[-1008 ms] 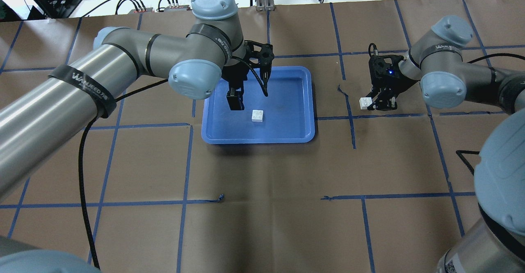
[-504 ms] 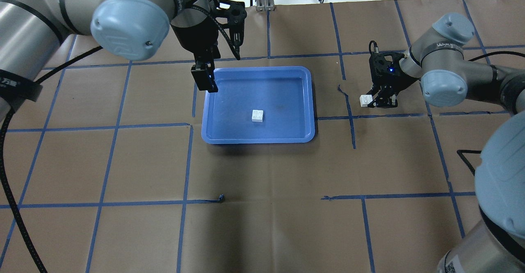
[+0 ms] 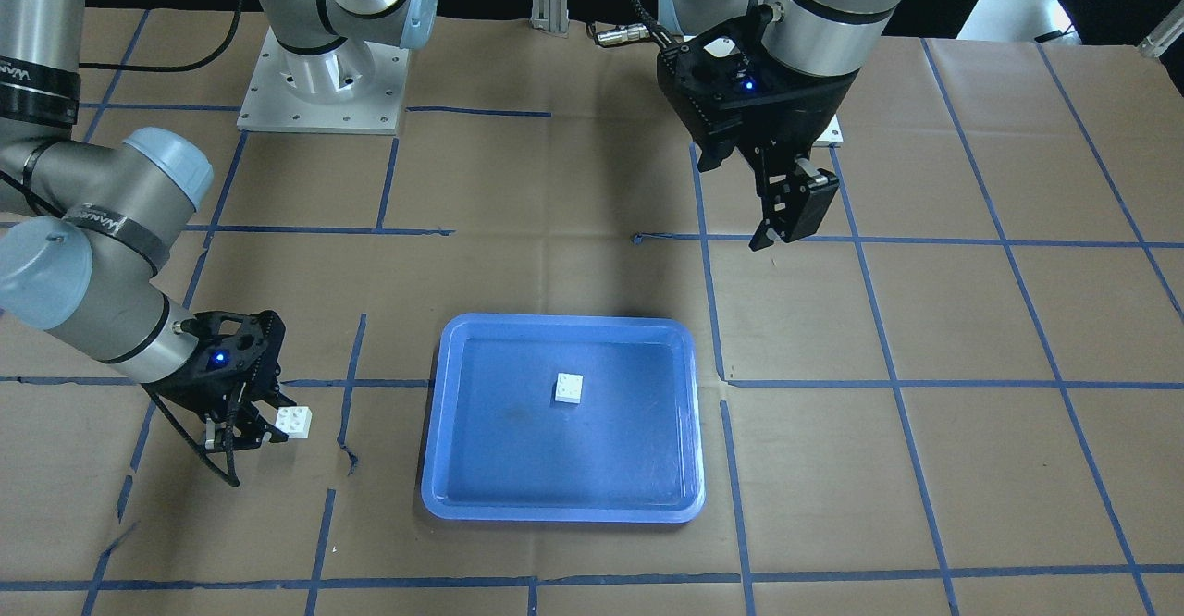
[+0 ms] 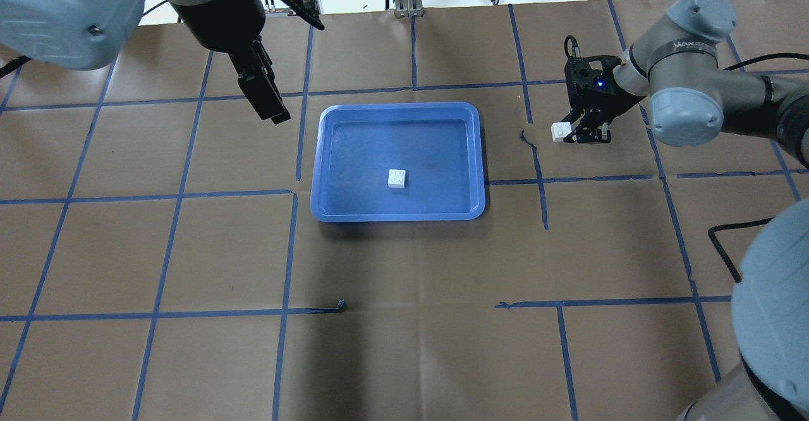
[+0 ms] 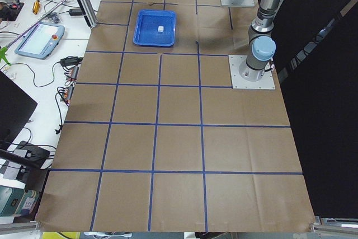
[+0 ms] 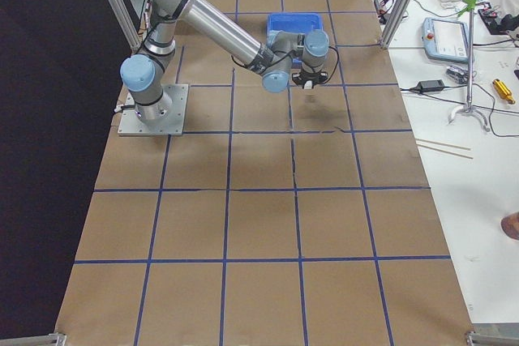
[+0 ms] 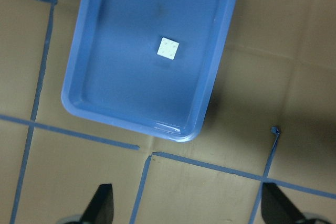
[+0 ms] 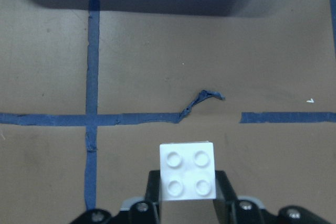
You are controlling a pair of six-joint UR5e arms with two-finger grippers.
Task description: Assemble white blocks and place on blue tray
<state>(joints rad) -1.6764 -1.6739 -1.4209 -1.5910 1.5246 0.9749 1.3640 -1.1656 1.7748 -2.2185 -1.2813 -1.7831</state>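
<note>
Pulling away from the blue tray [image 4: 398,217], the left end effector [image 3: 784,220] now hangs over the desk [image 4: 404,320] off the tray's far left corner, fingers spread wide and empty. One white block [image 4: 397,179] sits studs-up near the middle of the tray floor. Well to the tray's right, the right end effector [image 4: 572,134] has shifted slightly, clamped on the second white block [image 8: 188,170], studs-up.
</note>
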